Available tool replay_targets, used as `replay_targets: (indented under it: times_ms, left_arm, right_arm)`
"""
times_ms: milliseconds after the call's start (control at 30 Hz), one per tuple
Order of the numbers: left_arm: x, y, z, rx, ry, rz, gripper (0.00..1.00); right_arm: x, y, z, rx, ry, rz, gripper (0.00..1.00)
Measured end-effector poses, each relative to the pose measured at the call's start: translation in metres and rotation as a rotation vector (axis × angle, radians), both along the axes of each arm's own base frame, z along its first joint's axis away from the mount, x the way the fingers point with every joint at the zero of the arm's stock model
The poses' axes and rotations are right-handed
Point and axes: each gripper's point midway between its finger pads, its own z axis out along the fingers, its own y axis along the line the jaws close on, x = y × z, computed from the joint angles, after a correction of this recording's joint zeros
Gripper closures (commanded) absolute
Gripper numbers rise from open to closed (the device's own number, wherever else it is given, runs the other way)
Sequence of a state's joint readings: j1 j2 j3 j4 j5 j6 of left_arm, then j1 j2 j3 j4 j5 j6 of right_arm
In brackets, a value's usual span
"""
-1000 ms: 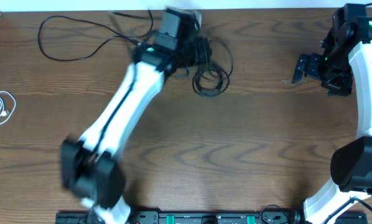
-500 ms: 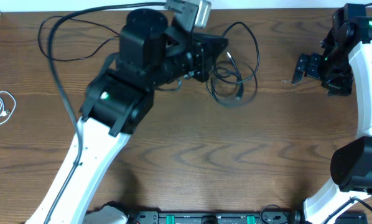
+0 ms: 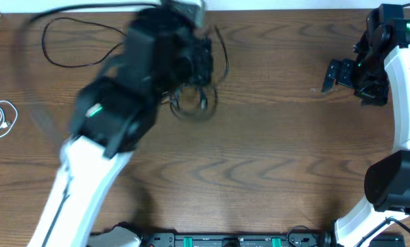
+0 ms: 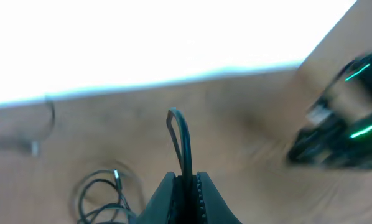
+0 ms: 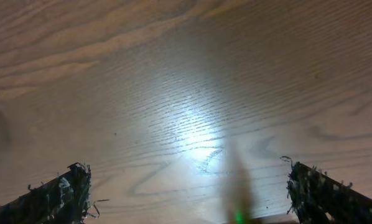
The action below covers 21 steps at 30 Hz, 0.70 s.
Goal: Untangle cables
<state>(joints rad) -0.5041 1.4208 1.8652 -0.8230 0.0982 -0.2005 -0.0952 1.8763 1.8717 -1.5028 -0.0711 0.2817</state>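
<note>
Black cable [image 4: 186,149] leftward (in left pincer [image 4: 187,178])

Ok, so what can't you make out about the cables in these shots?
Overhead: the blurred left arm covers most of the black cable bundle, so its crossings are hidden.
Left wrist: motion blur; the left gripper pinches a black loop, which cord is unclear.
Overhead: the white cable is cut by the left edge; plugs too small.

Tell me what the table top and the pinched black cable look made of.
Table top: wood or wood-look laminate, with brown grain lines and a slight sheen. Black cable, pinched in the left claw: probably a plastic or rubber jacket, smooth and bent in a tight loop.
</note>
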Motion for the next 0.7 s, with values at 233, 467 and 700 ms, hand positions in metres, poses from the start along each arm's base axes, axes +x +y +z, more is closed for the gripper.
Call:
replay_targets:
  times_ms: [233, 467, 700]
  left_arm:
    - [-0.079, 0.044, 0.041, -0.010, -0.039, -0.005, 0.92]
    - [-0.025, 0.014, -0.068, 0.177, 0.283, -0.013, 0.93]
    - [-0.037, 0.025, 0.033, 0.035, -0.005, 0.013, 0.92]
  right_arm:
    - [0.000, 0.000, 0.000, 0.000, 0.000, 0.000, 0.01]
    - [0.000, 0.000, 0.000, 0.000, 0.000, 0.000, 0.01]
    - [0.000, 0.000, 0.000, 0.000, 0.000, 0.000, 0.01]
